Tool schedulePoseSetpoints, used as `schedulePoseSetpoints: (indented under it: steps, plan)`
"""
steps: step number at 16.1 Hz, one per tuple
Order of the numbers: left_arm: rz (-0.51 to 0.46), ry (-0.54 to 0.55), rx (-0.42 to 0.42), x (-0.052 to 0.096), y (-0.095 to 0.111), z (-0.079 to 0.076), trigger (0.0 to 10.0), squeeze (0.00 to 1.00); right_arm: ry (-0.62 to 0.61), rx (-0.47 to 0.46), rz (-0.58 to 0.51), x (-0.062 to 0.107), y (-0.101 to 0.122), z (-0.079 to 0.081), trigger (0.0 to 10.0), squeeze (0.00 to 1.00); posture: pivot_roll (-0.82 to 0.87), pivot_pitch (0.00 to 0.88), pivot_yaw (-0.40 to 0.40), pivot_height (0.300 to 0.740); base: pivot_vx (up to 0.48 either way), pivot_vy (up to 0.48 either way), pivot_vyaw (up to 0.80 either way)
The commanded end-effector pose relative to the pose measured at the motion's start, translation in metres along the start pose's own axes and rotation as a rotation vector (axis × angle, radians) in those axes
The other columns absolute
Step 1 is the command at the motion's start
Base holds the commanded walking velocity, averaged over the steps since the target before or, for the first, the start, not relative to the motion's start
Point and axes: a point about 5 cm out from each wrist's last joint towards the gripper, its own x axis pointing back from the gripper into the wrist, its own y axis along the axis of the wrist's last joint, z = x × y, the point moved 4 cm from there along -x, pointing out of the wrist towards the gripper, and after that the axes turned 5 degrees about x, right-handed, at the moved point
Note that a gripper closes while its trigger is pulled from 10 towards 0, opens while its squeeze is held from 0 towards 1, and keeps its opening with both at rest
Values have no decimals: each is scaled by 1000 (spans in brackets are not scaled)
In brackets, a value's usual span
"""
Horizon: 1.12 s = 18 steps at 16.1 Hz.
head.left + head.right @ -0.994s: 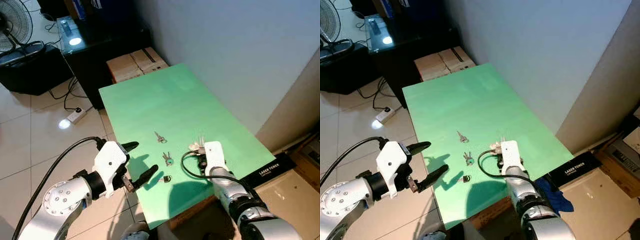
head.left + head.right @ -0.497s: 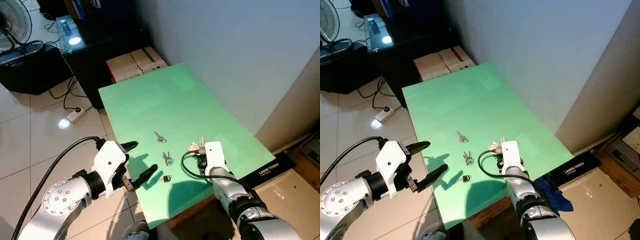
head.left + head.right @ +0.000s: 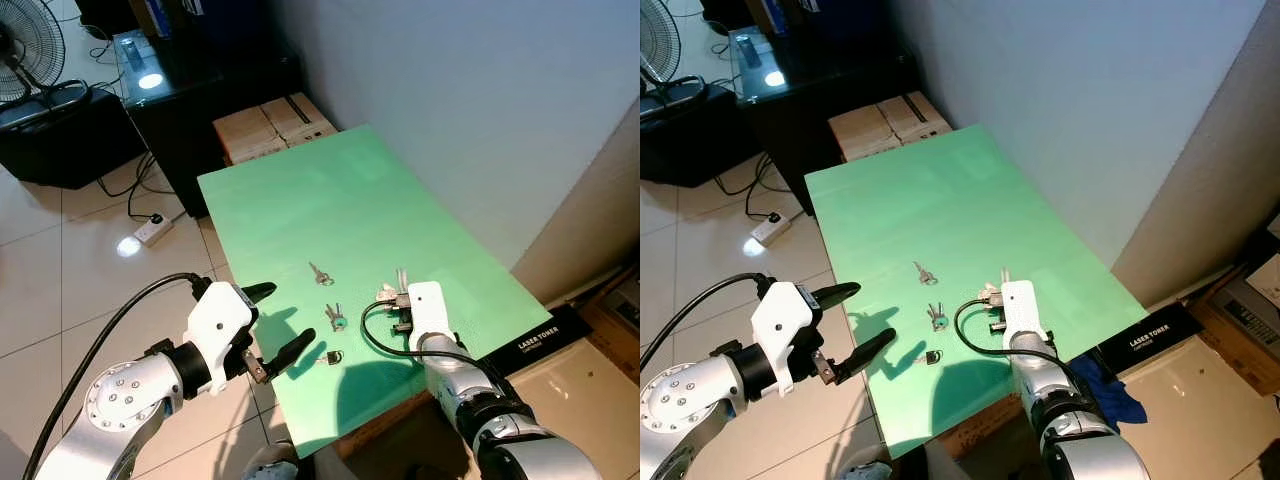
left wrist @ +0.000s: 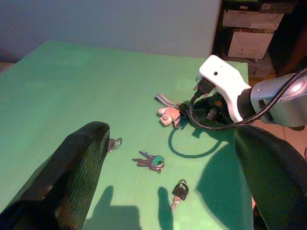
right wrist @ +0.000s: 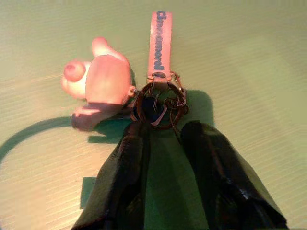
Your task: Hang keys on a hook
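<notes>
Light, floppy key bunch point(image 5: 112, 91) flat on green desk point(image 3: 330, 210); right claw point(image 5: 160, 125) nearly closed at its ring point(image 5: 157, 104), best hold; left claw point(image 3: 275, 320) wide, empty.

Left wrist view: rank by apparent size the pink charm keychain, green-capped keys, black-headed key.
1. Pink charm keychain, with strap, looks largest.
2. Green-capped keys.
3. Black-headed key, close to the green-capped pair; it lies nearer the camera, so that ranking is unsure.
</notes>
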Motion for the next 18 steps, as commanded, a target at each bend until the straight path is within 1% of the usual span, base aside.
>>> schedulePoseSetpoints:
  steps: [1,2,3,6,10,11,12,13,16,18]
  plan:
    - [6,4,-13,4,2,0,10000,0,1,16,-24,0,4,3,10000,0,201,129,111,740,0,0,0]
    - [6,4,-13,4,2,0,10000,0,0,19,-28,0,4,3,10000,302,201,129,111,740,0,0,0]
    - [6,3,-13,4,2,0,10000,0,0,21,-33,1,5,3,10000,1000,201,129,111,740,0,0,0]
    - [5,0,-12,3,2,-1,10000,0,-6,65,-71,1,12,4,10000,1000,200,127,110,740,0,0,0]
    - [5,2,-12,3,3,-1,10000,0,19,94,-71,0,14,7,10000,1000,209,137,115,740,0,0,0]
    - [7,2,-13,3,3,0,10000,0,29,114,-62,-1,12,7,10000,1000,209,137,115,740,0,0,0]
    - [9,2,-14,4,3,0,10000,0,31,134,-53,-1,11,5,10000,796,215,145,118,740,0,0,0]
    - [11,3,-14,4,3,0,10000,0,28,144,-49,-2,10,2,10000,0,215,145,118,740,0,0,0]
    - [14,2,-13,5,4,0,10000,0,31,158,-43,-3,11,-3,10000,0,221,154,123,740,0,0,0]
    - [18,2,-9,7,3,0,10000,0,33,195,-47,-4,13,-8,10000,0,227,167,130,740,0,0,0]
